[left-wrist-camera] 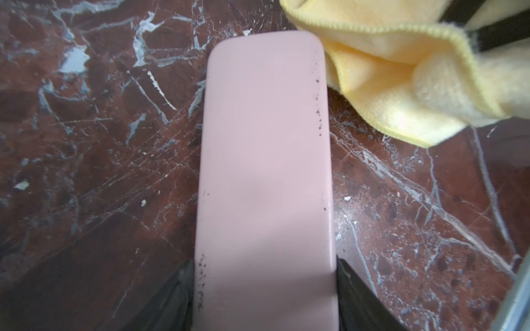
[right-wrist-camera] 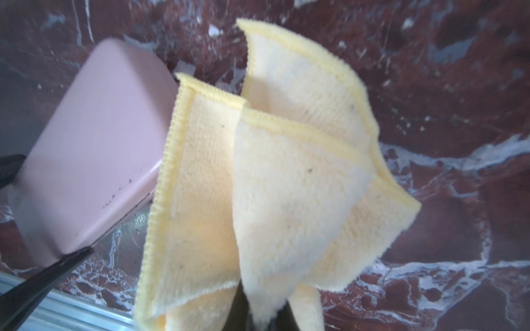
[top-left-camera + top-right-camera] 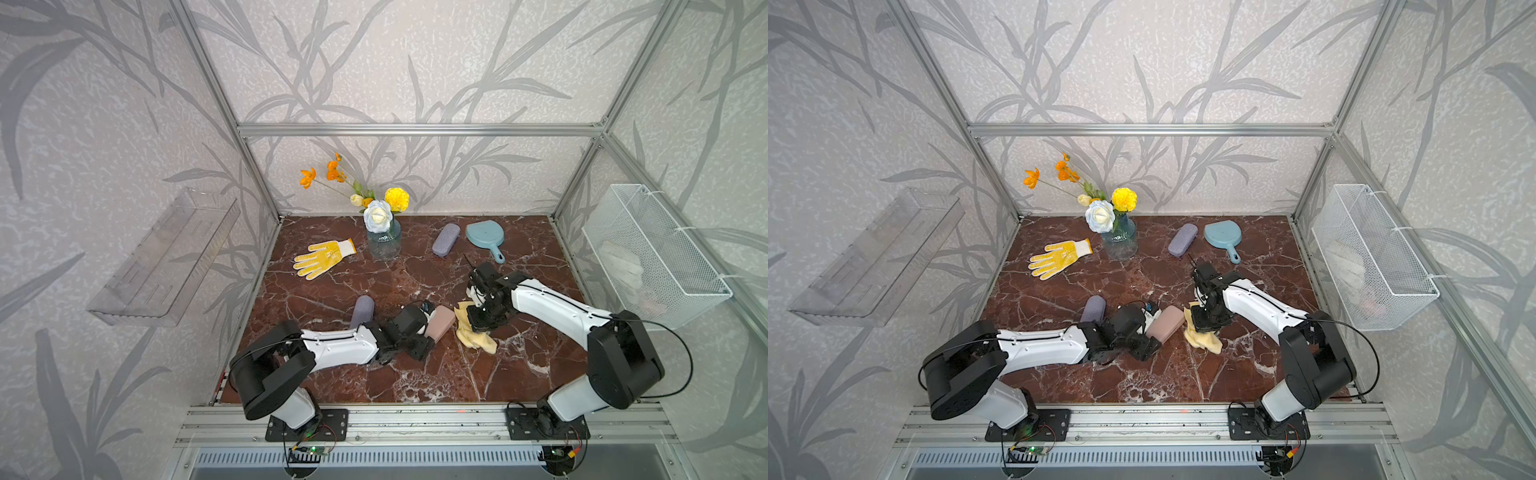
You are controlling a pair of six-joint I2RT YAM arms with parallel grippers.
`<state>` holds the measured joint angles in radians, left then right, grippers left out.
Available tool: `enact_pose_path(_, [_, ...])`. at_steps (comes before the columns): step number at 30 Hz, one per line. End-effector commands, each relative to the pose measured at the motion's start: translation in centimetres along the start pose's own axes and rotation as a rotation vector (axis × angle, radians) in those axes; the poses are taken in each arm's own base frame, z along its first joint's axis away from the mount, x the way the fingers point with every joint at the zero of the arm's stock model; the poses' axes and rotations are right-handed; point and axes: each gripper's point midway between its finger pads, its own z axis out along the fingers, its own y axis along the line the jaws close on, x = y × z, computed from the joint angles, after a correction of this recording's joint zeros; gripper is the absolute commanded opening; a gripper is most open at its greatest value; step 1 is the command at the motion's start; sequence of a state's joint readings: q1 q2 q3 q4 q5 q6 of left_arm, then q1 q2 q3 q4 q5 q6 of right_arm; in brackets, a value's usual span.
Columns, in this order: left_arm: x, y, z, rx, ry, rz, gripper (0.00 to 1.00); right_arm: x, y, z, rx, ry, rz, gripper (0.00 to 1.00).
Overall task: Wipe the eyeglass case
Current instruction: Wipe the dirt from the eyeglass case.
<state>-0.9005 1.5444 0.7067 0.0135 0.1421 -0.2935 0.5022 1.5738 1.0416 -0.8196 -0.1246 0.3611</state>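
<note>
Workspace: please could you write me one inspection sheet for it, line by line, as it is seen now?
Surface: marble tabletop, dark red with white veins, small pale crumbs.
Job's things: pink eyeglass case, dark specks along its edges; yellow cloth bunched beside its far end.
Clutter: back purple case, near purple case by the left arm, yellow glove, vase of flowers, blue handled pan.
Grippers: left gripper shut on the pink eyeglass case; right gripper shut on the yellow cloth.
Cables: black cable loops off the right arm; nothing snagged seen.
Surroundings: wire basket on one side wall, clear shelf on the opposite wall, metal frame.
</note>
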Motion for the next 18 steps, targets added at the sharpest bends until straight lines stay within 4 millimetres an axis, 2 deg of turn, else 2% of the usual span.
enact_pose_path(1, [3.6, -1.0, 0.1, 0.128, 0.172, -0.125, 0.04, -2.8, 0.7, 0.3, 0.062, -0.084, 0.019, 0.00])
enact_pose_path(4, [3.7, -1.0, 0.0, 0.177, 0.187, -0.173, 0.04, -2.5, 4.3, -0.1, 0.059, -0.130, -0.062, 0.00])
enact_pose_path(9, [3.6, -1.0, -0.1, 0.221, 0.184, -0.197, 0.04, 1.6, 11.6, -0.4, -0.072, -0.106, -0.181, 0.00])
enact_pose_path(12, [3.4, -1.1, -0.5, 0.246, 0.164, -0.200, 0.04, 3.6, 14.8, -0.9, -0.160, -0.070, -0.217, 0.00])
enact_pose_path(14, [3.4, -1.2, -0.7, 0.259, 0.151, -0.198, 0.04, 3.4, 15.4, -1.0, -0.190, -0.080, -0.209, 0.00])
enact_pose_path(18, [3.5, -1.3, -1.0, 0.270, 0.144, -0.198, 0.04, 0.1, 12.7, -0.3, -0.120, -0.118, -0.154, 0.00])
